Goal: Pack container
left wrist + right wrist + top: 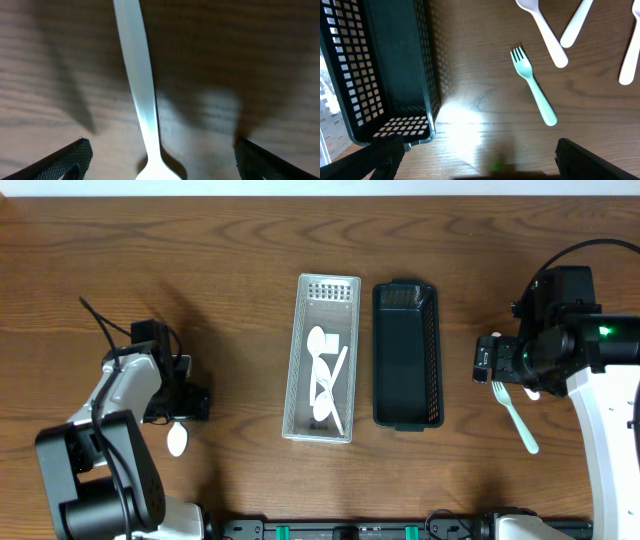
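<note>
A white spoon [177, 440] lies on the wooden table at the left; its handle [140, 90] runs between the fingers of my left gripper [185, 402], which is open and low over it [160, 162]. A silver mesh tray [297, 360] in the middle holds several white utensils [325, 375]. A dark mesh basket [378, 355] beside it is empty. My right gripper [488, 363] is open and empty [480, 160], between the basket [380, 75] and a mint-green fork [515, 415], which also shows in the right wrist view [532, 85].
More white utensil handles [545, 35] lie beyond the mint fork in the right wrist view, mostly hidden under the right arm in the overhead view. Cables [100, 320] trail from the left arm. Bare wood surrounds the tray and basket.
</note>
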You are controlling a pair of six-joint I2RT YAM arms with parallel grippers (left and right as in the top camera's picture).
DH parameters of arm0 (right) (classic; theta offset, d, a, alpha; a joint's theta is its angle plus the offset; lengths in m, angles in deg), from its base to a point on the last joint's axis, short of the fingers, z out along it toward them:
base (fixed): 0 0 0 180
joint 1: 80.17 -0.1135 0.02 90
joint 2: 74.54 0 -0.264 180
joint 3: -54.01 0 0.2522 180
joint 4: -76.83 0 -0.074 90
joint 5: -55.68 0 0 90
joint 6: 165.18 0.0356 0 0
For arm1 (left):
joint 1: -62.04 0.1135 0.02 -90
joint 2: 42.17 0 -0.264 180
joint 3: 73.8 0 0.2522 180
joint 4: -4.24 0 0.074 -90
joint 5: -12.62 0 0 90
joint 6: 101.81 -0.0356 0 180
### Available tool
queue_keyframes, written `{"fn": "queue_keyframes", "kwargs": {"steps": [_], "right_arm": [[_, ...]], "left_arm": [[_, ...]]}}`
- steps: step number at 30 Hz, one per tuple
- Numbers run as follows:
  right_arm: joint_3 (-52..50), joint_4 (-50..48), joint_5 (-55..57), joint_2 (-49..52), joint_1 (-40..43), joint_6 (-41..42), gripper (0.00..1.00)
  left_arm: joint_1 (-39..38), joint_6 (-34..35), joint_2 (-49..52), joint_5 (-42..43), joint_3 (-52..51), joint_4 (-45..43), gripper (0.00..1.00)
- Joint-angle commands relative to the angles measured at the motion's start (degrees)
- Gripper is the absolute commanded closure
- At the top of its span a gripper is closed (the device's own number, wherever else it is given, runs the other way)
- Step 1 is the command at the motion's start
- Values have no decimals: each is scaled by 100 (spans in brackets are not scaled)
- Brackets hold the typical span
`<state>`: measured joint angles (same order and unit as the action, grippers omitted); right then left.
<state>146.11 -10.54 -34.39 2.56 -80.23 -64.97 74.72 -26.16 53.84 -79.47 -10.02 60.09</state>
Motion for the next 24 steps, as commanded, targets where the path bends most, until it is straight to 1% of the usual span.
{"fn": "queue_keyframes", "kwargs": {"steps": [1, 3, 7, 9, 11, 12, 13, 23, 24], "right_arm": [[63, 24, -24, -22, 46, -2, 1], [63, 24, -22, -22, 46, -4, 1], [63, 24, -22, -22, 46, -4, 1], [63, 24, -22, -22, 46, -4, 1], [63, 22, -20, -22, 46, -4, 1], [63, 22, -20, -22, 46, -4, 1], [63, 24, -20, -22, 46, -4, 1], [63, 22, -20, -22, 46, -28, 1], [63, 22, -20, -22, 46, -52, 1]], "left_arm": [[26, -109, 177, 22, -9, -140, 7], [26, -109, 256, 68, -9, -208, 8], [26, -280, 358, 621, -9, -216, 12], [26, -280, 389, 640, -9, -214, 18], [26, -278, 393, 640, -9, -210, 25], [26, -278, 391, 640, -9, -203, 30], [26, -278, 391, 640, -9, -190, 33], [26, -278, 391, 636, -9, -20, 48], [26, -278, 391, 636, -9, -9, 51]]}}
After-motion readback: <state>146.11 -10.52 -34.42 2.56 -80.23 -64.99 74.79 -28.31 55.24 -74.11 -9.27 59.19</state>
